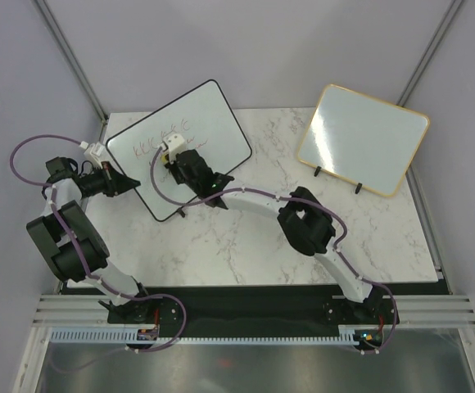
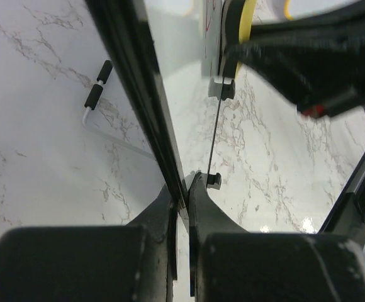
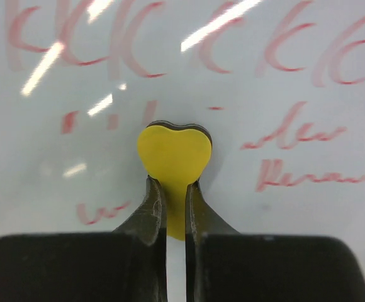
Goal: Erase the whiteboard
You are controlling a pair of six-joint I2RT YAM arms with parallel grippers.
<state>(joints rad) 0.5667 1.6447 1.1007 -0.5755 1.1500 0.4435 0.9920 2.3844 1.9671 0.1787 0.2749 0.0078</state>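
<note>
Wiping step: the left gripper [image 2: 181, 196] clamps the black frame of the whiteboard [image 1: 213, 115], propped at the marble table's [image 1: 246, 246] far left. The right gripper [image 3: 175, 192] pinches a yellow heart-shaped eraser [image 3: 174, 154] against its face; red scribbles [image 3: 283, 56] lie above, so an upward sweep looks due next

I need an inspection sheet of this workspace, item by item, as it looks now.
Surface: white marble table.
Job's things: whiteboard, black frame, propped up, red scribbles not erased; yellow heart eraser against its face.
Clutter: gold-framed board, standing at the far right.
Grippers: left gripper, jaws shut on the whiteboard's edge; right gripper, jaws shut on the eraser.
Cables: purple cables along both arms, in loops.
Surroundings: grey walls; metal rails at the near edge.
</note>
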